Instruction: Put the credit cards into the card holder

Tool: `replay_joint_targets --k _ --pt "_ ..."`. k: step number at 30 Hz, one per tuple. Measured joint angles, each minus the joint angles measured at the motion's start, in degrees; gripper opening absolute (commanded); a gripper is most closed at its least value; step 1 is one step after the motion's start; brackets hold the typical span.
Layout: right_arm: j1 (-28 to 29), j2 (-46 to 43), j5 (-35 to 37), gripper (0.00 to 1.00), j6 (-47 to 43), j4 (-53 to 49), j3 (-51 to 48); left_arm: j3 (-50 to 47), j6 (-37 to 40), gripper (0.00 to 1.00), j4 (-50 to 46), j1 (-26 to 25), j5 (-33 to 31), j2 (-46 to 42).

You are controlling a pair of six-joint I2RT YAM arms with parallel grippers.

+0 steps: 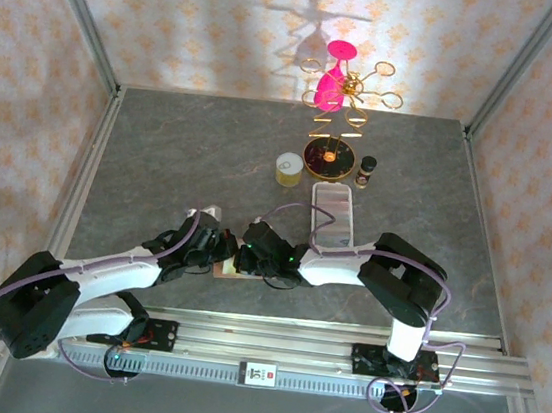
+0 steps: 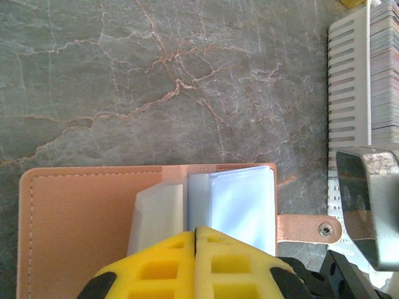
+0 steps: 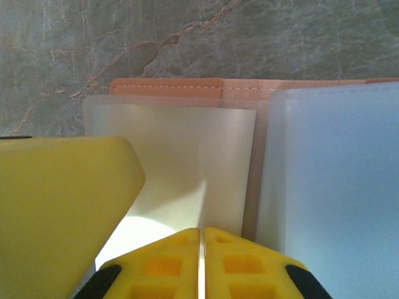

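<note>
— From the top, how much of the card holder (image 1: pixel 231 271) shows?
— A tan sliver; both sets of jaws cover the rest.
— And from the left wrist?
— Yellow pads (image 2: pixel 162 268) hide its near edge. The tray (image 2: pixel 349 93) and its cards (image 2: pixel 385 68) run off the right edge.

Looks like a robotics lab test cell: 2 white-and-black robot arms (image 1: pixel 111 275) (image 1: pixel 394 273) bolted to a slotted aluminium rail (image 1: pixel 319 345) at the near edge of a grey marble-patterned surface (image 1: pixel 180 165), boxed in by silver metal frame posts (image 1: pixel 83 14) and pale floral-print backdrop walls (image 1: pixel 209 17).
</note>
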Motion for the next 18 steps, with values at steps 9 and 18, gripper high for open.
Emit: replay_joint_targets --k 9,18 --pt "0.1 -3.9 1.3 0.17 -0.1 0.0 -1.7 -3.0 0.7 0.00 0.2 0.7 -1.0 0.6" --pt "-1.9 -23.0 7.9 0.54 -7.0 -1.9 -5.7 -4.5 2.4 0.00 -0.2 1.4 -1.6 0.6"
